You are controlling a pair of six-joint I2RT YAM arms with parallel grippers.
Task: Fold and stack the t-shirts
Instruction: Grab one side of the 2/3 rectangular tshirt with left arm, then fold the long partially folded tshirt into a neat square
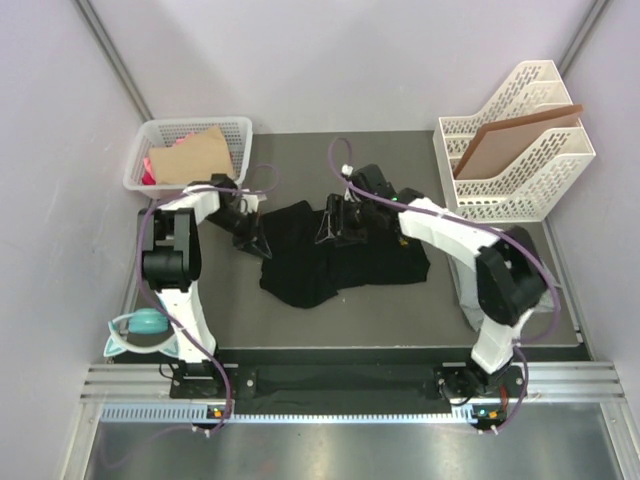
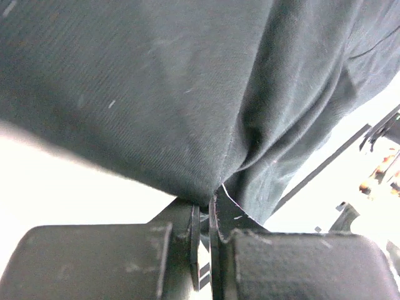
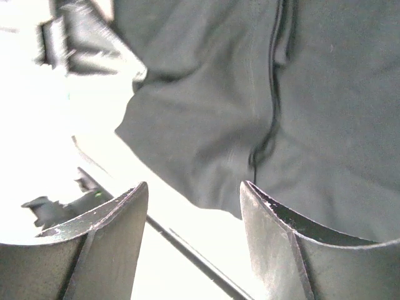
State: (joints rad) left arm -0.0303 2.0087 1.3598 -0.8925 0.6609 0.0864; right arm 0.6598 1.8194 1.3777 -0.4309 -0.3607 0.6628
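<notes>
Your black t-shirt (image 1: 340, 258) lies mostly flat in the middle of the mat (image 1: 420, 310), folded over lengthwise, with some creases near your left gripper. Judge the folding as under way: the shirt is already spread out and partly folded.

At its left edge your left gripper (image 1: 254, 238) has its jaws pressed together on a pinch of the black cloth; the left wrist view shows the fabric rising out of the closed tips. At the shirt's far middle your right gripper (image 1: 335, 222) has its jaws apart. Its wrist view shows a seamed edge of the shirt just beyond the tips, with nothing between them.

A pale grey cloth (image 1: 466, 300), probably the second t-shirt, shows at the right edge of the mat, partly hidden by the right arm. You cannot tell from here whether it is folded. It is well apart from the black one, so no stack exists yet.

Further out, a white basket (image 1: 160, 130) sits at the far left. A white file rack (image 1: 520, 200) at the far right holds a brown board (image 1: 510, 140).
</notes>
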